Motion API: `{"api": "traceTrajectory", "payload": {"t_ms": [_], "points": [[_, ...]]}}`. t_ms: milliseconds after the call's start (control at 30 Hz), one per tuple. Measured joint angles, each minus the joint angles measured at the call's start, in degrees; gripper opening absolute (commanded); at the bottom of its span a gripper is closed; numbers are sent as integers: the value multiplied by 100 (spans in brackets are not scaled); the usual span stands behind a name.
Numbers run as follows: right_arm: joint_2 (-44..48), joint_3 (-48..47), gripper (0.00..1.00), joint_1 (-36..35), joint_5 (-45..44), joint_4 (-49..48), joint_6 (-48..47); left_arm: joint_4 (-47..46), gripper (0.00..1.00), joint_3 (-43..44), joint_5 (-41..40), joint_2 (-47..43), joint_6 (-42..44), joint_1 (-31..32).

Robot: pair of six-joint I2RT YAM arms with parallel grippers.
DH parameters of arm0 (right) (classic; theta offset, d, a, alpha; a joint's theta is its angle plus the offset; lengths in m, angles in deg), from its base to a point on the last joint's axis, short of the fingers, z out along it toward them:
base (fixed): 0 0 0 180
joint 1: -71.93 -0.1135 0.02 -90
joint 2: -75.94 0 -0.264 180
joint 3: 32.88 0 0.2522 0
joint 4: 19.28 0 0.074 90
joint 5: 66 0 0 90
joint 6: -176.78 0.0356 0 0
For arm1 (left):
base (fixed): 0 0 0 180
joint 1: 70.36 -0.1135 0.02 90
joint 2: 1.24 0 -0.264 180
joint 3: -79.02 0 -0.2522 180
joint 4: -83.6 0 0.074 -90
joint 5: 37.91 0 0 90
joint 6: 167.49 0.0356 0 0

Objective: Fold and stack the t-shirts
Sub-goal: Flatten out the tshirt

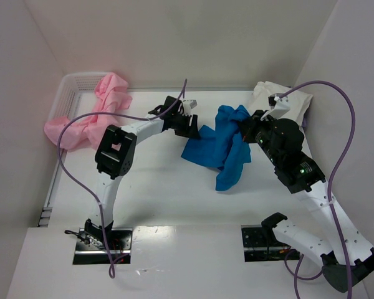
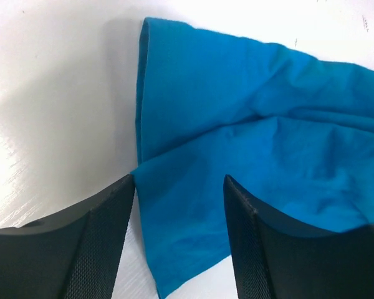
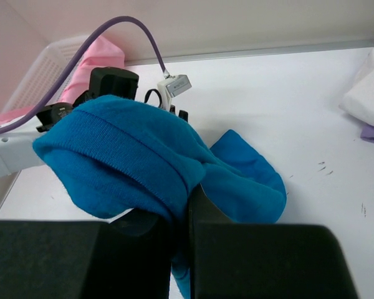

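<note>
The bright blue t-shirt [image 1: 223, 146] lies crumpled on the white table, its right part lifted. My right gripper [image 1: 248, 129] is shut on a bunched fold of the blue t-shirt [image 3: 131, 159] and holds it above the table. My left gripper [image 1: 192, 126] is open at the shirt's left edge; in the left wrist view its fingers [image 2: 100, 237] straddle a corner of the blue cloth [image 2: 237, 124]. Pale pink t-shirts [image 1: 96, 112] hang out of the basket at the back left. A cream-white t-shirt [image 1: 280, 99] lies at the back right.
The white lattice basket [image 1: 68, 93] stands at the back left against the wall. White walls enclose the table on the left, back and right. A pale purple cloth edge [image 3: 373, 132] shows under the white t-shirt [image 3: 368, 87].
</note>
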Motion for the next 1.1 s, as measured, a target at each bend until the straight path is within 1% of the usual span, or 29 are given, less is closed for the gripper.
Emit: {"api": "traceTrajectory", "payload": {"t_ms": [33, 100, 133, 200, 233, 267, 300, 400, 467, 533, 567, 600, 633, 700, 733, 800, 867, 933, 1000, 1033, 1100], "points": [[0, 0, 2, 0, -2, 0, 0, 33, 64, 17, 9, 20, 9, 0], [0, 0, 2, 0, -2, 0, -17, 129, 54, 109, 20, 98, 20, 0], [0, 0, 2, 0, -2, 0, -35, 146, 42, 131, 20, 125, 20, 0], [2, 0, 3, 0, -2, 0, -46, 249, 28, 195, 20, 186, 24, 0], [9, 0, 3, 0, -2, 0, -59, 271, 19, 203, 15, 195, 28, -2], [17, 0, 3, 0, -7, 0, -66, 315, 2, 203, 17, 195, 63, -7], [22, 0, 3, 0, -11, 0, -79, 369, 0, 216, 15, 195, 114, -11], [44, 0, 3, 0, -74, 0, -85, 435, 0, 219, -70, 155, 146, -22], [55, 0, 3, 0, -201, 0, -81, 549, 0, 79, -273, -90, 131, -44], [59, 2, 3, 0, -308, 2, -83, 662, 0, -46, -435, -588, 116, -131], [59, 22, 3, 26, -439, -7, -81, 695, 0, -96, -560, -1040, 98, -258], [57, 35, 3, 48, -474, -7, -81, 688, 0, -72, -756, -1770, 70, -492], [50, 44, 3, 76, -496, -7, -79, 890, 0, 258, -1016, -2503, 125, -761], [-55, 68, 3, 367, -562, -160, -33, 1073, 0, 664, -1266, -2931, 190, -946], [-92, 72, 3, 442, -551, -192, -9, 1248, 0, 1113, -1521, -3209, 295, -1075], [-243, 74, 3, 627, -505, -402, 66, 1346, 0, 1690, -1856, -3595, 387, -1241], [-376, 74, 3, 708, -468, -575, 96, 1419, 0, 1915, -2024, -3851, 463, -1346], [-498, 74, 3, 726, -450, -765, 92, 1545, 0, 2076, -2295, -4297, 494, -1576], [-597, 70, 7, 728, -444, -905, 74, 1709, 0, 2107, -2540, -4597, 579, -1755], [-621, 63, 12, 728, -444, -951, 70, 1779, 0, 2107, -2592, -4647, 599, -1792], [-643, 52, 12, 728, -448, -1027, 72, 2000, 0, 2109, -2721, -4730, 623, -1849]]}}
